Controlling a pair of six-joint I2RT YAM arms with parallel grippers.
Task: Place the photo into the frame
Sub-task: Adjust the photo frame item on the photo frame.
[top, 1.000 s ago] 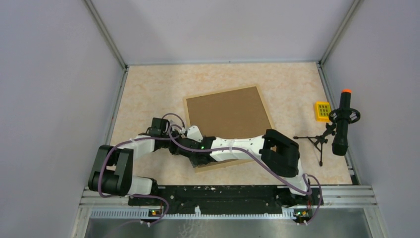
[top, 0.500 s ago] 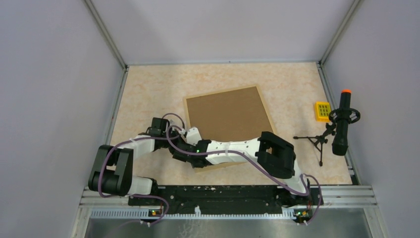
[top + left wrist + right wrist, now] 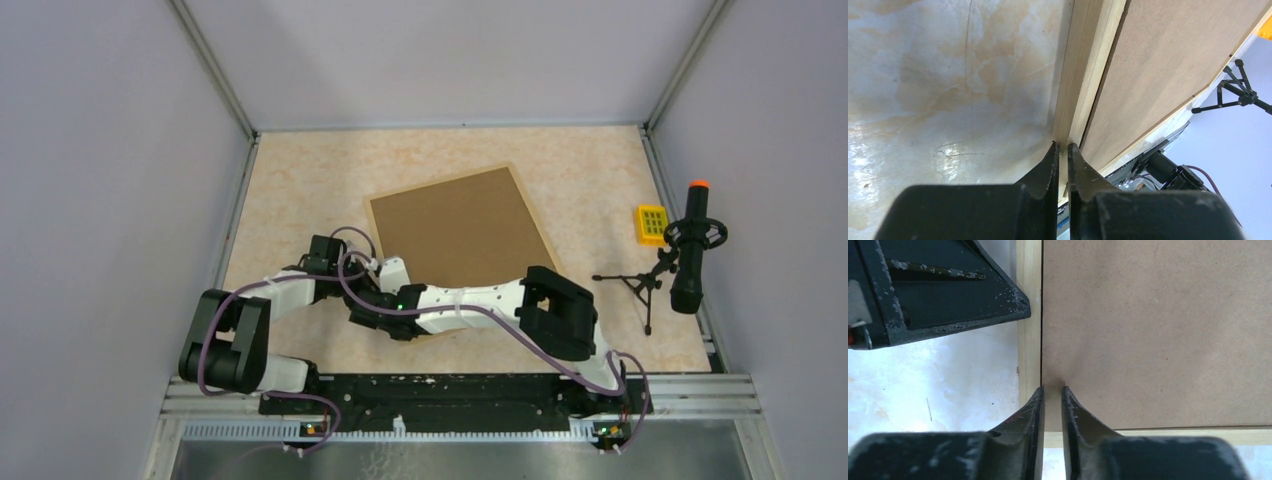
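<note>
The frame, of thin light wood moulding, is laid face down near the middle of the table, turned askew to its edges. Its back is filled by a plain brown backing board.

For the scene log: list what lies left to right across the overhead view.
Left arm's black joint → brown board → yellow box → black handle with orange tip. Right arm and tripod overlap others, so omitted.

Frame turned, right arm shifted

Seen from above, the frame has swung slightly anticlockwise, its far corner moving left. The right arm's elbow has shifted left, and the right gripper has narrowed its jaws to a slim gap.
</note>
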